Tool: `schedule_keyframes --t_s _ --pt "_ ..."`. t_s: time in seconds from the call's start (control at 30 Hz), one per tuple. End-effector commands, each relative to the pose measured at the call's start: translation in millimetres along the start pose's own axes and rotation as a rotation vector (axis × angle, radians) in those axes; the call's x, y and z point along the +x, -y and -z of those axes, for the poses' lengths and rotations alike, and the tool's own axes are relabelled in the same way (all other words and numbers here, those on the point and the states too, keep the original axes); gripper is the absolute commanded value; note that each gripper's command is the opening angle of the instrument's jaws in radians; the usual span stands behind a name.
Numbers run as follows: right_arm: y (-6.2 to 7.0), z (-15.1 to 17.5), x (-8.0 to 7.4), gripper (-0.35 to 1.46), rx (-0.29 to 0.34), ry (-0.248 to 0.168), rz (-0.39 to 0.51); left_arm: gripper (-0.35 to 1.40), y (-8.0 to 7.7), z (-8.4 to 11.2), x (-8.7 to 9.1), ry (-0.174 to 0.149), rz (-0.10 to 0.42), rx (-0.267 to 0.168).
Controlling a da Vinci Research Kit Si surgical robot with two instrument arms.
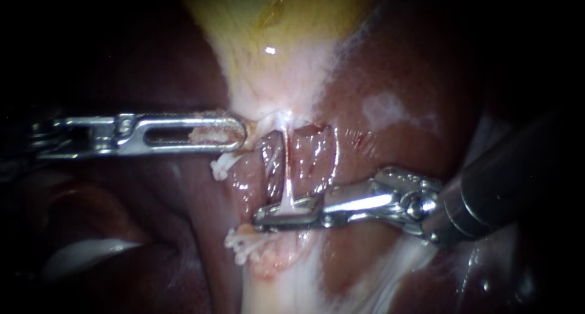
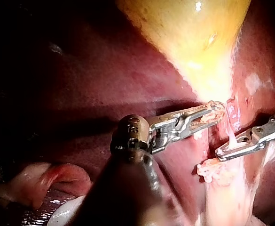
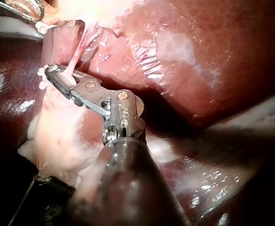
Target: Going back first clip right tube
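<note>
The right instrument (image 1: pixel 268 219), whose dark shaft lies closest to the endoscope, is being shown entering from the lower right across the liver (image 1: pixel 390 64). Its jaws are being held narrowly closed on the thin white tube (image 1: pixel 285 167), with both jaws touching it at its lower end. The tube is being stretched taut from there up to the lower edge of the gallbladder (image 1: pixel 274 39), where the yellow wall narrows into white. The left instrument (image 1: pixel 239 134) is being held level from the left, its jaws pressed together on pale tissue (image 1: pixel 256 130) at the gallbladder's lower left edge. A frayed white tuft (image 1: pixel 244 244) is being seen just under the right instrument's tip. Between the two instruments a window of wet red tissue (image 1: pixel 311 155) is being left open, crossed only by the tube. Bare liver is being left clear above and to the right of the right instrument's shaft.
</note>
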State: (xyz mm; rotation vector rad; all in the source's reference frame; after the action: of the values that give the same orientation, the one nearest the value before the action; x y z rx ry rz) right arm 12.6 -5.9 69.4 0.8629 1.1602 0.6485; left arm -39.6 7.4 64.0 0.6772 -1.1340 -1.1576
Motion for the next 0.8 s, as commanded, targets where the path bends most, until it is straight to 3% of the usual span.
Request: schedule_keyframes --t_s 0.03,0.13,0.17,0.27,0.33,0.5,0.8 --pt "-0.1 0.1 0.0 -0.35 0.0 0.0 0.003 -0.35 0.1 0.0 0.0 0.0 0.0 0.0" --pt "-0.1 0.1 0.0 -0.35 0.0 0.002 0.044 -0.35 0.1 0.0 0.1 0.0 -0.001 -0.001" --pt "-0.1 0.1 0.0 -0.22 -0.006 0.005 0.098 -0.35 0.1 0.0 0.1 0.0 -0.001 0.0" --pt "-0.1 0.0 0.0 0.25 -0.001 -0.014 0.122 -0.35 0.2 0.1 0.1 0.001 -0.001 -0.001" --pt "-0.1 -0.1 0.1 0.41 0.0 -0.016 0.145 -0.35 0.2 0.1 0.1 0.001 -0.001 -0.001" --pt "-0.2 -0.1 0.1 0.5 -0.036 -0.021 0.222 -0.35 0.3 0.1 0.2 0.001 -0.001 -0.001" --pt "0.1 1.3 -0.5 0.5 -0.023 -0.014 0.259 -0.35 0.5 0.1 0.2 0.003 -0.001 -0.004"
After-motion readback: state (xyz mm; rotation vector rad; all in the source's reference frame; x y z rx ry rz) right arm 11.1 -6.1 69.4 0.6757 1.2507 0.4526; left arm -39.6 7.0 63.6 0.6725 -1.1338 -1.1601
